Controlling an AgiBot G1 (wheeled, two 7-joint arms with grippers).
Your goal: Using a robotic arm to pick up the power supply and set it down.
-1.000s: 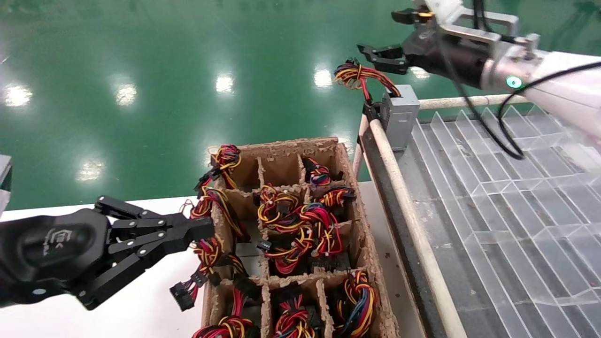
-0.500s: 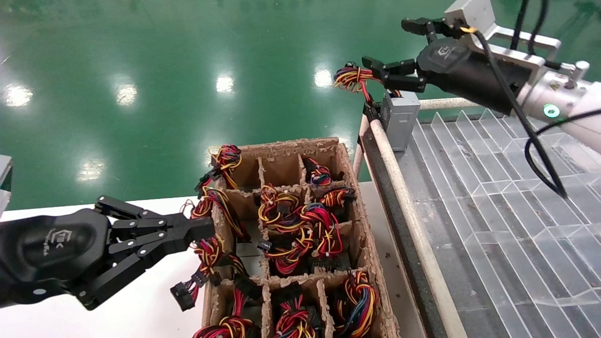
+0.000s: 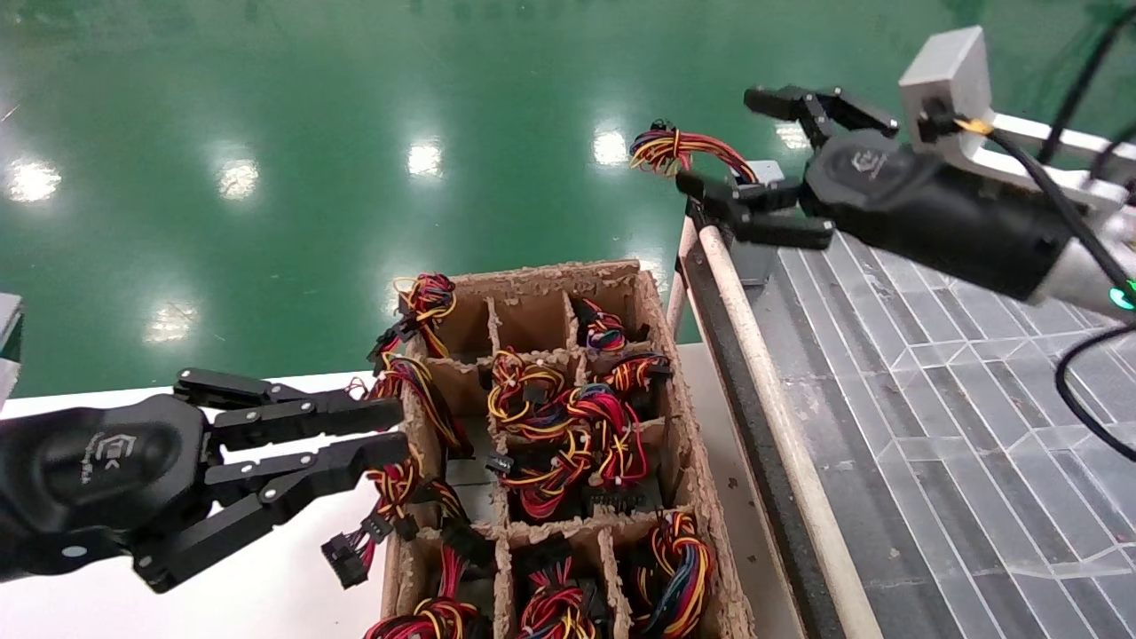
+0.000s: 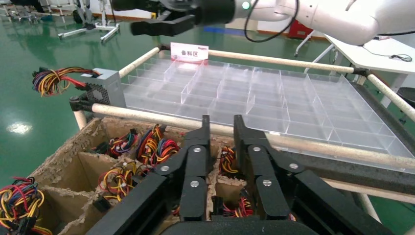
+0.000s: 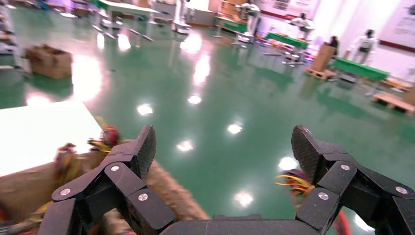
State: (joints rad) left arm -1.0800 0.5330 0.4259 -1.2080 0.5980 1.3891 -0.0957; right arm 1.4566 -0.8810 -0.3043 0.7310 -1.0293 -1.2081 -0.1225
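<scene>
Green factory floor lies behind a rack of clear plastic dividers (image 3: pixel 941 373) edged by pale rails. Power supply (image 4: pixel 105 92): 1 small grey box standing at the rack's far-left corner, its wire bundle (image 3: pixel 672 149) hanging out past the rail; in the head view the box is mostly hidden behind the robotic arm (image 3: pixel 761 151). This right gripper hangs over that corner, fingers spread wide and holding nothing, so the step in hand appears to be the approach for a grasp. Done well, the jaws would pass the corner box and go on to the crate before closing. Left gripper (image 3: pixel 390 433): starting to open, fingers slightly parted, beside the cardboard crate (image 3: pixel 657 302) of wired units.
</scene>
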